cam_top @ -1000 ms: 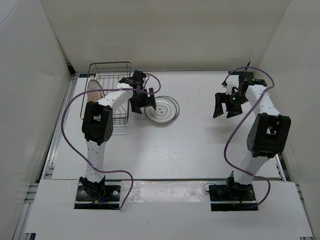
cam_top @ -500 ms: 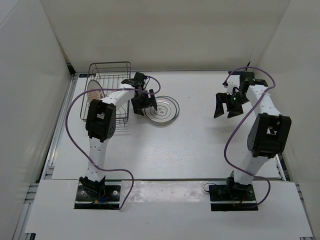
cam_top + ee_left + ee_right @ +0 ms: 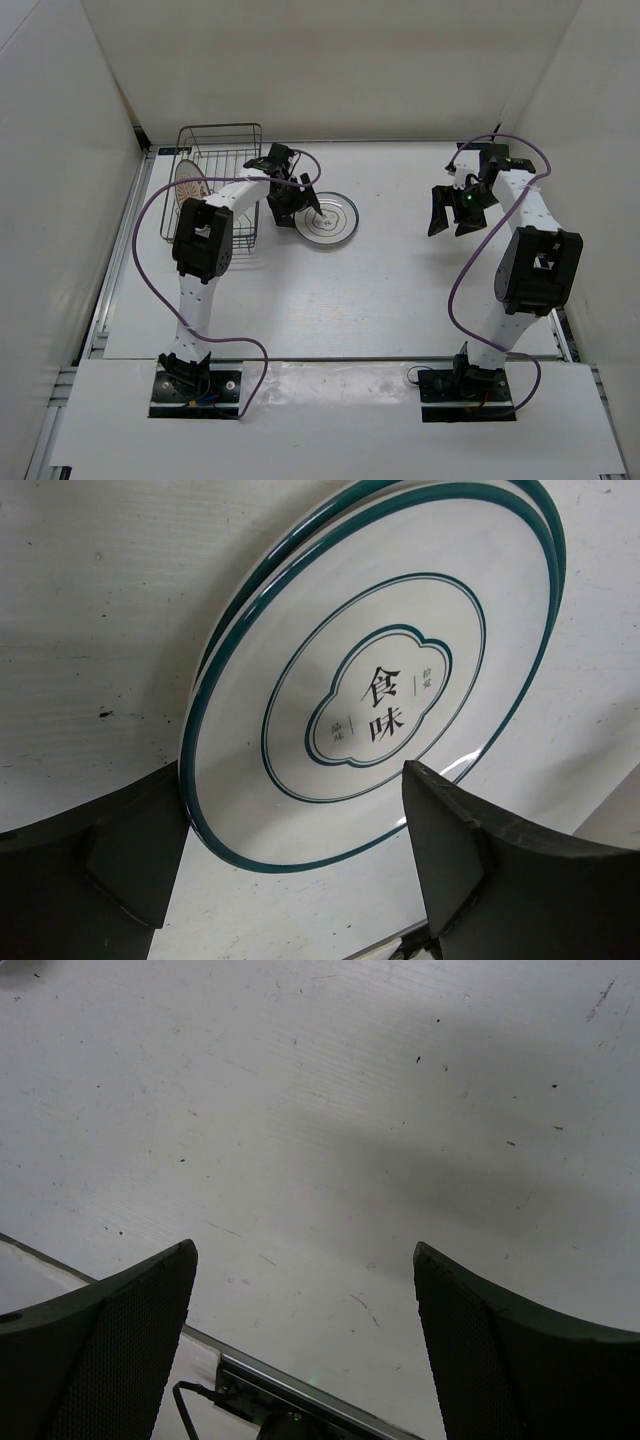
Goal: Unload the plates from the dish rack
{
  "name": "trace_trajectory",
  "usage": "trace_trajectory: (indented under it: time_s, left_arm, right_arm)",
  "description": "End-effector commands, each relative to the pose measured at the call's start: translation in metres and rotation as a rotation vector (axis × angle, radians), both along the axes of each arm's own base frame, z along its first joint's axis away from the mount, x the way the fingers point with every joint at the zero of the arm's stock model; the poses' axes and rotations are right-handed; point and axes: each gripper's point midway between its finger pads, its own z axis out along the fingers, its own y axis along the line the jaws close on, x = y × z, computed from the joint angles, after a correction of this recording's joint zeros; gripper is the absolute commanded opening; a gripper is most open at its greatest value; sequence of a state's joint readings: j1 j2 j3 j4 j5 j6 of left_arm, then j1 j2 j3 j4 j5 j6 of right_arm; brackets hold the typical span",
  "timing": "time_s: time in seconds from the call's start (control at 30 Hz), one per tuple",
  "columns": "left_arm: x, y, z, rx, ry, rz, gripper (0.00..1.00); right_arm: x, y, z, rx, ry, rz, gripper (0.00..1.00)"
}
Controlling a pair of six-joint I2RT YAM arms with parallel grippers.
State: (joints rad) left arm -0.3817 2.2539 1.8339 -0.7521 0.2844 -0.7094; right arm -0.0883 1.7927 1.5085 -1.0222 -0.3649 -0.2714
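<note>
Two of the three plates look unloaded, so the job reads as about two-thirds done. The flat matte white table (image 3: 400, 290), lightly scuffed and speckled, carries everything. At the upper left of the top view stands the rectangular dark wire dish rack (image 3: 222, 150), an open basket of thin metal rods. In its left end one round white plate with an orange-brown sunburst centre (image 3: 190, 185) stands on edge — the one left to lift out. Just right of the rack, near the frame's centre, two round glossy white plates with dark concentric rings (image 3: 335, 218) lie flat, stacked one on the other; the left wrist view shows both rims and a printed emblem. The left gripper (image 3: 297, 208) hangs over their left edge, fingers spread and gripping nothing. The right gripper (image 3: 450, 218), at the upper right, is likewise splayed — over the table surface alone.
</note>
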Motion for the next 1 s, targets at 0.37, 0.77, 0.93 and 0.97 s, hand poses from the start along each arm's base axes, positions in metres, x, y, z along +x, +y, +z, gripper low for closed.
trace_trajectory:
  time_s: [0.37, 0.77, 0.93, 0.97]
  left_arm:
    - [0.000, 0.000, 0.018, -0.004, -0.016, 0.015, 0.91]
    - [-0.009, 0.007, 0.032, 0.026, -0.001, 0.033, 0.85]
    - [-0.016, 0.004, 0.042, 0.019, 0.001, 0.036, 0.84]
    - [-0.019, 0.003, 0.041, 0.020, 0.008, 0.037, 0.83]
  right_arm:
    - [-0.006, -0.002, 0.001, -0.003, 0.004, 0.005, 0.90]
    - [-0.004, 0.001, -0.001, 0.021, 0.014, 0.004, 0.90]
    - [-0.003, 0.005, -0.003, 0.043, 0.024, 0.002, 0.90]
    - [-0.001, 0.005, -0.004, 0.049, 0.023, -0.001, 0.90]
